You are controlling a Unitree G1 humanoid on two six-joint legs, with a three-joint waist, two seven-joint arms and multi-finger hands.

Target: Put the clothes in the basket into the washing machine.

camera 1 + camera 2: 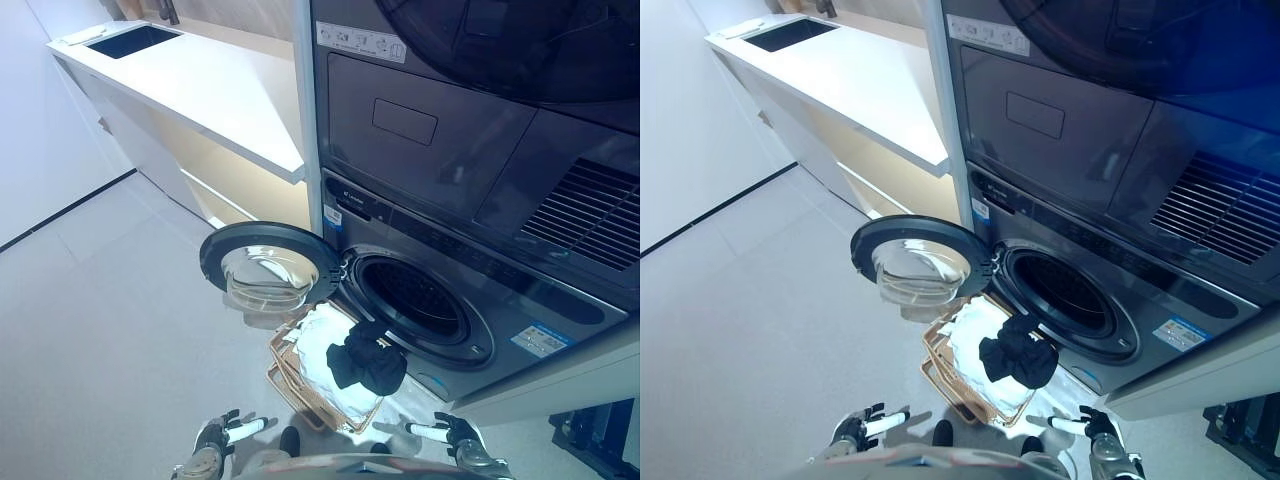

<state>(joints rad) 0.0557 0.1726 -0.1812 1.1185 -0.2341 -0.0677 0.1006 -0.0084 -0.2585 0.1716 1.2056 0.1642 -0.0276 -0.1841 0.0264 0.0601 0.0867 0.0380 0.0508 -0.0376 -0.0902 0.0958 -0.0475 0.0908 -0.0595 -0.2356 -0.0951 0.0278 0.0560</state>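
A wire basket [300, 385] stands on the floor in front of the washing machine [450, 300]. It holds white cloth [325, 350] and a dark garment [366, 362] heaped on its right side, just below the drum opening [415, 298]. The round door [268, 268] is swung fully open to the left. My left hand [215, 440] is low at the bottom edge, left of the basket, fingers straight and empty. My right hand [450, 435] is low at the bottom right, fingers straight and empty.
A dryer unit [470, 110] is stacked above the washer. A white counter [190, 85] with a dark sink [135, 40] runs along the left, its cabinets reaching the floor. Grey floor [110, 330] lies open to the left of the basket.
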